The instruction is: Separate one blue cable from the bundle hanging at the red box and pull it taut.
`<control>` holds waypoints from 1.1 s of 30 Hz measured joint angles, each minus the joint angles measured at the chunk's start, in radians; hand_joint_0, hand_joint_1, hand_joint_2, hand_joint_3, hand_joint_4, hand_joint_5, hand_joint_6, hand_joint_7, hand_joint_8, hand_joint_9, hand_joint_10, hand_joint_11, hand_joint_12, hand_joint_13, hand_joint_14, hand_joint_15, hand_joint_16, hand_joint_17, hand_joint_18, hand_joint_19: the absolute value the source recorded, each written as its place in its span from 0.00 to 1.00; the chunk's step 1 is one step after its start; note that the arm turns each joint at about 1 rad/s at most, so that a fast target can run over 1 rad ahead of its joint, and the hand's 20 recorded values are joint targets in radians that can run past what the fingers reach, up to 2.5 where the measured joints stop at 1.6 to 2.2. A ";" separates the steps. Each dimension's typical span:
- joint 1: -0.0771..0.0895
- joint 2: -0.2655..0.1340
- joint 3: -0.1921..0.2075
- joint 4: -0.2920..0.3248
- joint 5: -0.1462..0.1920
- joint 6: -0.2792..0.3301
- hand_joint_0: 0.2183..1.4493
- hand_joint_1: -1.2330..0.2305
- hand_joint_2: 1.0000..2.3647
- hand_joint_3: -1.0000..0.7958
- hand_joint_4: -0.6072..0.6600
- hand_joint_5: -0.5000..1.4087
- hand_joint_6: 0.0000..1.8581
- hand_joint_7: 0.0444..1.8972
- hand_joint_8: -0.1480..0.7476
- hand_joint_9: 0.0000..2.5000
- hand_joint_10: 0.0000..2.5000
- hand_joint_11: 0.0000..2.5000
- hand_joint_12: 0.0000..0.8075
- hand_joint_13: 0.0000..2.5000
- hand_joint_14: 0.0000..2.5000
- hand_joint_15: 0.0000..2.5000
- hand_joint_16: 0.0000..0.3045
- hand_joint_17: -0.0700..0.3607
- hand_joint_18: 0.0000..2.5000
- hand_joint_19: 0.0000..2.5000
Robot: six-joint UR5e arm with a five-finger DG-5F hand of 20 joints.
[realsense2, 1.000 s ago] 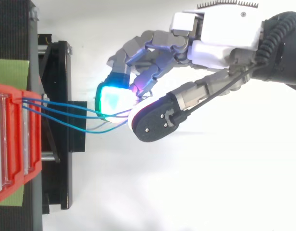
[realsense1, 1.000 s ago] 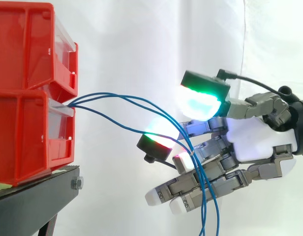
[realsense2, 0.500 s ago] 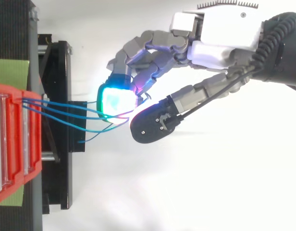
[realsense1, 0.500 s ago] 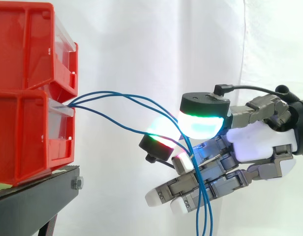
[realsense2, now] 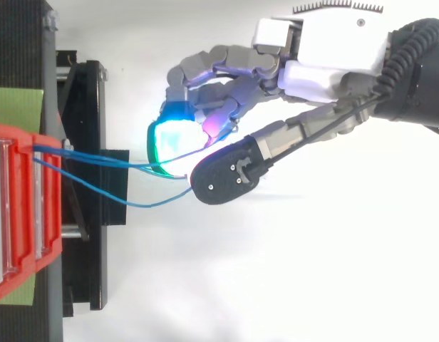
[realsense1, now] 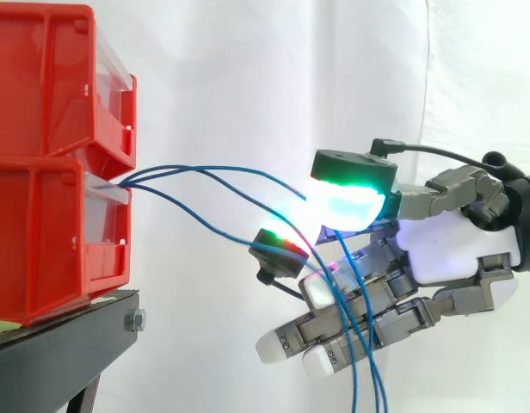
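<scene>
So here's where I'm at: the cables [realsense1: 136, 179] come out of the front of the lower red box [realsense1: 50, 232], right at the seam under the upper one. They arc across open air to the hand [realsense1: 446, 249], then drop off the bottom of the side view. The fingers are curled with the strands running through the gap, and the thumb pad [realsense1: 347, 198] is clamped down on top of them. A fingertip [realsense1: 280, 245] just below is glowing green and red, so I'd call it a pinch on the cables, not a relaxed hand. From the top view, two strands run side by side straight into that pinch. The third [realsense2: 141, 205] sags off to the side and comes in lower, so it's already spread away from the other two. I think that's the whole point of this pose. The hand sits well clear of the box on its stand [realsense1: 67, 344], so the strands fan out and I can pick one. The catch is I seem to be holding more than one, and nothing is taut yet because all three have a visible bow. I honestly can't tell exactly how many are under the thumb. My guess for next is to let the extras slip out, keep one, and back away from the box.
</scene>
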State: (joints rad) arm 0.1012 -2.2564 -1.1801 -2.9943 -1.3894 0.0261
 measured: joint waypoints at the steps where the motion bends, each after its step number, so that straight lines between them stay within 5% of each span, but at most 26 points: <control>1: 0.000 0.000 0.000 0.000 -0.001 0.000 0.34 0.45 0.01 0.34 0.53 0.23 0.28 0.70 0.47 0.34 0.00 0.16 0.41 0.10 0.00 0.05 0.15 0.40 0.08 0.17; 10: 0.000 0.000 0.000 -0.001 0.000 0.000 0.34 0.32 0.01 0.38 0.53 0.20 0.36 0.57 0.49 0.32 0.01 0.25 0.41 0.08 0.00 0.06 0.15 0.40 0.07 0.18; 13: 0.000 0.000 0.000 0.000 0.000 0.000 0.29 0.33 0.00 0.29 0.55 0.19 0.41 0.48 0.50 0.34 0.01 0.26 0.42 0.09 0.00 0.07 0.15 0.40 0.08 0.18; 18: -0.001 0.000 0.000 0.000 0.000 0.000 0.26 0.41 0.00 0.28 0.55 0.20 0.41 0.51 0.52 0.37 0.01 0.26 0.43 0.11 0.00 0.07 0.16 0.41 0.10 0.18; 24: -0.001 0.000 0.000 -0.003 0.000 0.000 0.30 0.36 0.00 0.28 0.54 0.19 0.42 0.53 0.51 0.36 0.01 0.27 0.42 0.11 0.00 0.07 0.15 0.40 0.10 0.18; 33: -0.001 0.000 0.000 -0.001 0.001 0.000 0.33 0.32 0.01 0.49 0.50 0.18 0.50 0.52 0.53 0.38 0.01 0.31 0.43 0.13 0.00 0.08 0.15 0.41 0.12 0.18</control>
State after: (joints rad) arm 0.1003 -2.2563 -1.1796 -2.9957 -1.3883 0.0261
